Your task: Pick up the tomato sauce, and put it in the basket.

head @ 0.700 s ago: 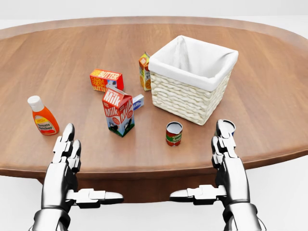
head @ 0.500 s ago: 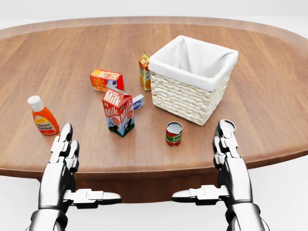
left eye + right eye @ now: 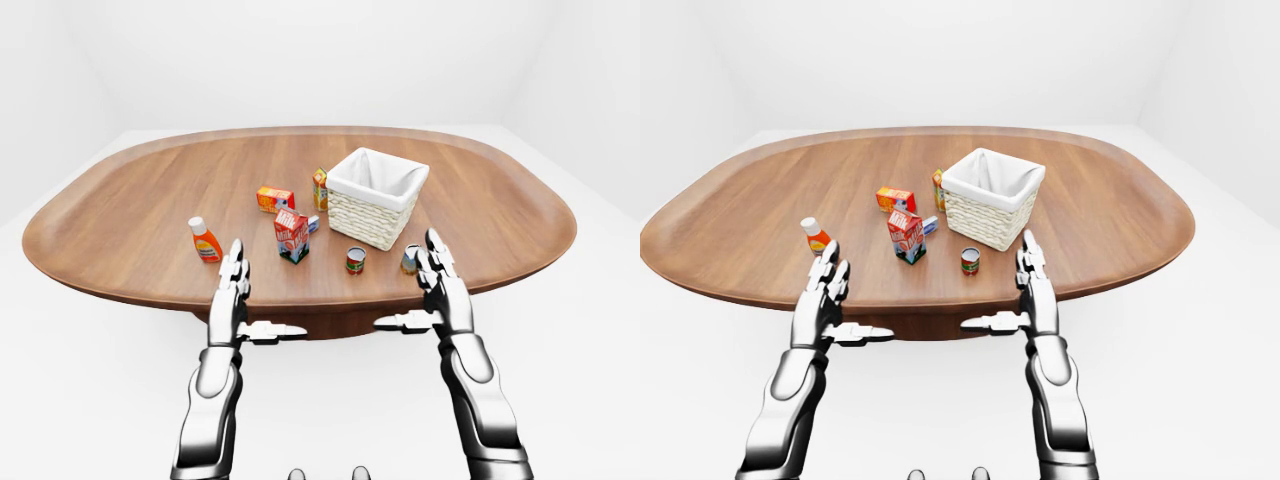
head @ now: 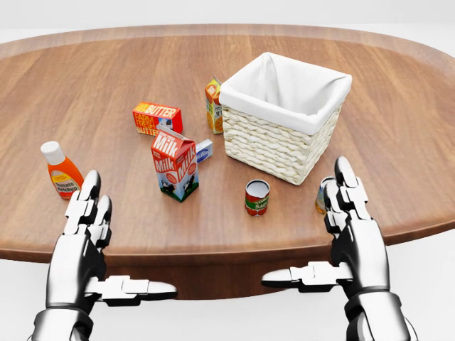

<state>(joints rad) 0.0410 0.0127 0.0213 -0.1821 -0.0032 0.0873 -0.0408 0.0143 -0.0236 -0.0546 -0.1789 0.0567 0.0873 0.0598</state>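
The tomato sauce can [image 4: 257, 197], red with a green band, stands upright on the wooden table [image 4: 398, 142], just below the white-lined wicker basket [image 4: 270, 145] in the head view. Both of my hands hover at the table's near edge, palms facing inward, fingers straight and thumbs pointing at each other. My left hand [image 4: 117, 249] is open, well to the left of the can. My right hand [image 4: 316, 227] is open, to the can's right, holding nothing.
A milk carton [image 4: 174, 165] stands left of the can, a small blue box [image 4: 205, 149] behind it. A butter box [image 4: 157, 118], a juice carton [image 4: 213, 105] and an orange ketchup bottle [image 4: 62, 172] are also there. Another can [image 4: 323, 194] peeks from behind my right fingers.
Both hands have spread apart: the left went left and slightly up, the right went right and up the picture, uncovering part of a second can.
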